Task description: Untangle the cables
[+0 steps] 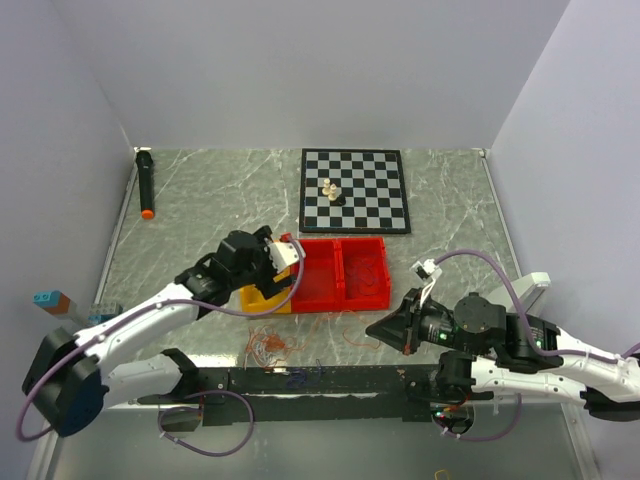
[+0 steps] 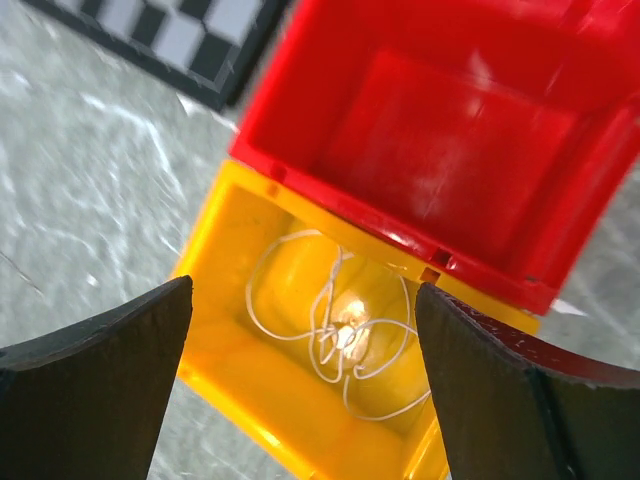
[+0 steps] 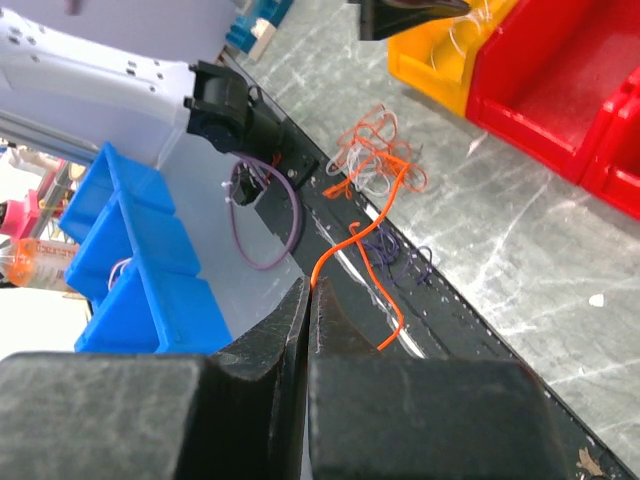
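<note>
Basically, R arm's claw (image 3: 308, 290) was pressed together, w/ a hair-thin orange wire (image 3: 345, 245) apparently pinched right at its tips. L arm's claw (image 2: 305, 300) stood wide apart w/ nothing between the fingers. It hung directly over a small yellow plastic bin (image 2: 215, 260), where a loose curl of thin white wire (image 2: 335, 330) lay on the bin floor, next to a red plastic two-compartment tray (image 1: 340, 298). The rest of the cables sat as a small knot of orange and white loops (image 3: 375, 160) on the grey marbled surface (image 3: 520, 250), close to its near edge, w/ a few purple strands (image 3: 405, 262) draped over the black base rail (image 3: 450, 330). Key relation: the orange wire ran from R claw's tips up and away to that knot, so its long axis pointed straight at the tangle. From above, the knot lay between the arms, to the left of R claw and on the near side of L claw, roughly as far from one as the other. My read: since R already held a strand, drawing it back along that line, away from the knot, would prob. free it. L claw was open and seemed avail. to pin the knot, but I couldn't tell how tightly the loops were caught.
</note>
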Controlling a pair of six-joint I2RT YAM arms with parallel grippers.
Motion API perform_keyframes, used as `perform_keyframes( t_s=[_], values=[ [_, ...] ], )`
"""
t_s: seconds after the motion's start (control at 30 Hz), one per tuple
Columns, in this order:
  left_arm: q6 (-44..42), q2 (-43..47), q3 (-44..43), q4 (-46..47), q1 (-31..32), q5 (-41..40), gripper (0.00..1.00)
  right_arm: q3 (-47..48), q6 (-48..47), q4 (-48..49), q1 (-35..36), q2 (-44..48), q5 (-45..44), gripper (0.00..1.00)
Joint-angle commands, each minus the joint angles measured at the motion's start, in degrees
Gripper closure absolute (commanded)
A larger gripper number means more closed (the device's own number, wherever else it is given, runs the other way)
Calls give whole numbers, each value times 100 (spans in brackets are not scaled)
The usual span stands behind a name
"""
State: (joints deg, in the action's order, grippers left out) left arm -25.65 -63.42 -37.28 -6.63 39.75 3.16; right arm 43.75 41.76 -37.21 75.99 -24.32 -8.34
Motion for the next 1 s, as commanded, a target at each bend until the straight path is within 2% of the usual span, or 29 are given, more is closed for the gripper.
perform_keyframes(
  t_s=[0.0,0.07,0.2,0.33,0.57,0.7,0.83,0.97],
  values=[
    [-133,741,-473,-681,-169,738,3,573,-299,241,30,-274,-133,100],
    [-282,1058,-578,-1013,-239,1184,3,775,-413,232,30,-512,-150,100],
    [-1115,1699,-650,-2383,-275,2765,3,1153,-616,118,39,-925,-212,100],
    [-1355,2061,-447,-2931,-266,3892,3,1557,-809,161,30,-1119,-256,100],
    [-582,1623,-947,-2633,-257,4991,4,2181,-1152,468,22,-1856,113,100],
    [-817,1131,-1273,-3289,-222,5800,3,2462,-1328,618,22,-2252,227,100],
    [-1738,1112,-1308,-4291,-204,5846,1,2665,-1504,566,30,-2306,157,100],
    [-2698,1086,-1344,-5162,-204,5582,10,2893,-1662,347,30,-2323,69,100]
  ],
)
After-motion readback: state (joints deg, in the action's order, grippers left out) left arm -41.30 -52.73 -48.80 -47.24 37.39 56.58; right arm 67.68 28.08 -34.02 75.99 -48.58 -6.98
